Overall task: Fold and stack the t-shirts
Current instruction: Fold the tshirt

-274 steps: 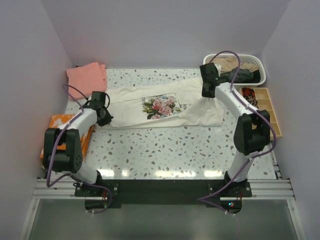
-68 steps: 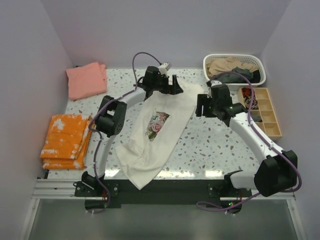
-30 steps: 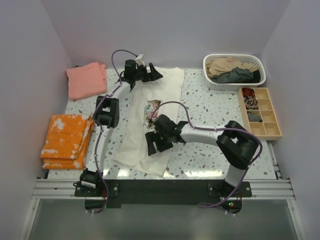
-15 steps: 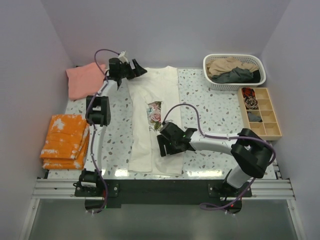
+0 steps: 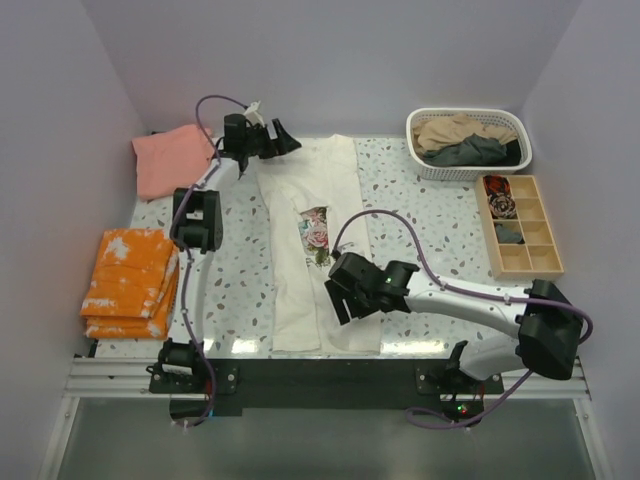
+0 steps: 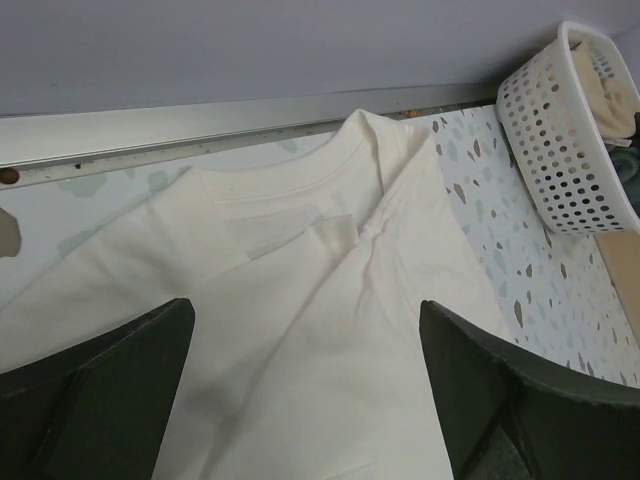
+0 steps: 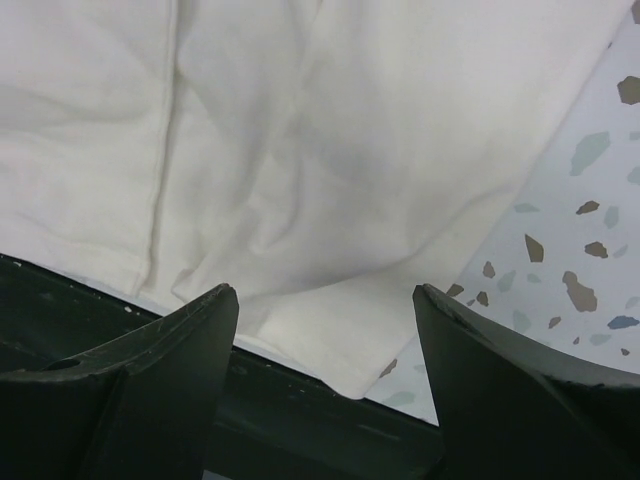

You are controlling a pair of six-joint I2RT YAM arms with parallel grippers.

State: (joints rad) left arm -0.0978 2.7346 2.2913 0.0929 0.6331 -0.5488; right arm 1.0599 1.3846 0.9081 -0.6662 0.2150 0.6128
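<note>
the cream t-shirt (image 5: 300,290) is laid out in a long narrow strip across the middle of the surface (image 5: 420,215), running from the far edge to the near edge. its rose print is seen partly folded under, about halfway along. the collar lies at the far edge, and in the right wrist view the hem (image 7: 300,330) is seen reaching the near edge, one corner lying over the dark strip there.

the left tool (image 5: 287,140) is held over the collar end at the far edge with its jaws spread wide – nothing is gripped between them. the right tool (image 5: 340,295) is held over the hem end near the near edge, jaws likewise set wide, with only loose cloth seen below them.

a salmon-pink t-shirt (image 5: 172,158) is lying folded in the far left corner. an orange stack (image 5: 130,280) of folded cloth is placed at the left edge. in the far right corner a white basket (image 5: 465,112) is set, with a tan t-shirt (image 5: 455,130) and a dark grey t-shirt (image 5: 470,152) bundled inside – and a wooden tray (image 5: 551,235) with compartments is placed just beside it along the right edge.
</note>
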